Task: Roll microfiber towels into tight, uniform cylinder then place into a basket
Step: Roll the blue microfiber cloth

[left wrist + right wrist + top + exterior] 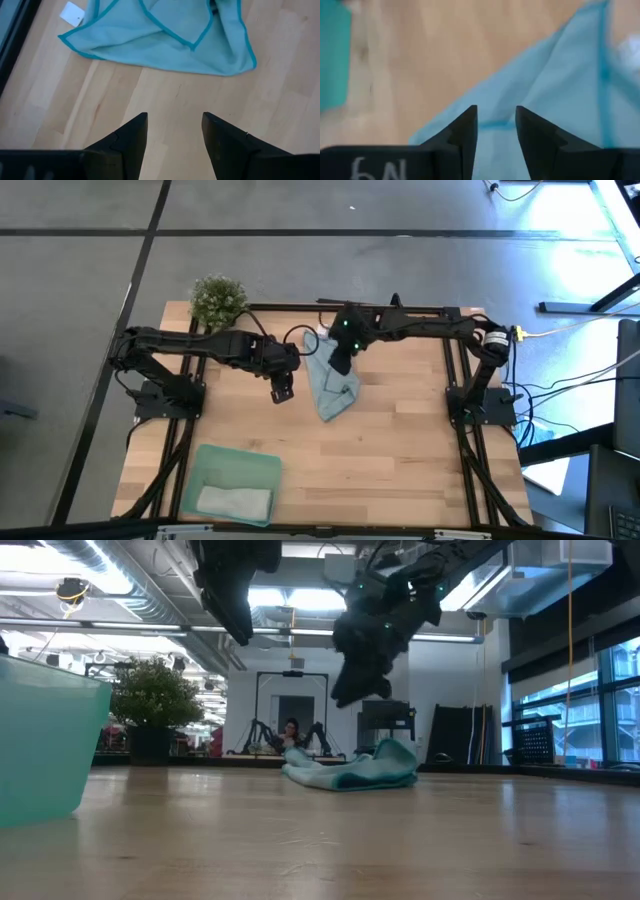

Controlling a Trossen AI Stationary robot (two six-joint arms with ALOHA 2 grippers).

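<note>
Above the crumpled blue towel (333,388), my right gripper (495,125) hangs parted, and beside the towel my left gripper (174,131) too, both empty; I'd flatten it squarely before rolling.

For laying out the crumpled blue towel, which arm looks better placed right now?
Probably the right. Its gripper hangs open directly over the blue towel, with cloth just beyond its fingertips. The left gripper, also open, sits beside the towel over bare table.

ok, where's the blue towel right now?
In the high view the light blue towel lies crumpled and unrolled mid-table toward the far edge, under the right gripper, with the left gripper beside it.
</note>
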